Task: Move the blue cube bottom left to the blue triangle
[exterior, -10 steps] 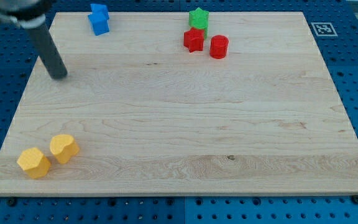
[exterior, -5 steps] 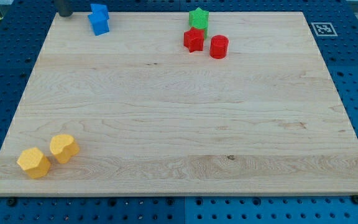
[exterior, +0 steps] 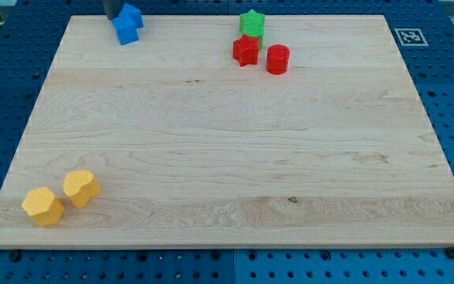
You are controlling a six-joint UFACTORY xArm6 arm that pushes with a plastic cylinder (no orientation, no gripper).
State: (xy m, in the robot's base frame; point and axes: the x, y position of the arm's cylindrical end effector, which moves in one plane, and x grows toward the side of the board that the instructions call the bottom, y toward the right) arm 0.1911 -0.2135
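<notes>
Two blue blocks sit touching at the view's top left of the wooden board [exterior: 227,158]. The lower one looks like the blue cube [exterior: 125,31]. The upper one [exterior: 133,13] is the other blue block, and its shape is hard to make out. The dark rod comes in at the view's top edge, and only its lowest part shows. My tip [exterior: 110,16] is right against the left side of the blue pair, level with the upper block.
A green star [exterior: 251,22], a red star [exterior: 245,50] and a red cylinder [exterior: 277,59] cluster at the top middle. Two yellow blocks [exterior: 42,206] [exterior: 80,188] lie at the bottom left. A marker tag [exterior: 407,36] lies beyond the board's top right corner.
The tip went from the board's left side up to the top edge, then right to the blue blocks. The upper blue block has shifted slightly right.
</notes>
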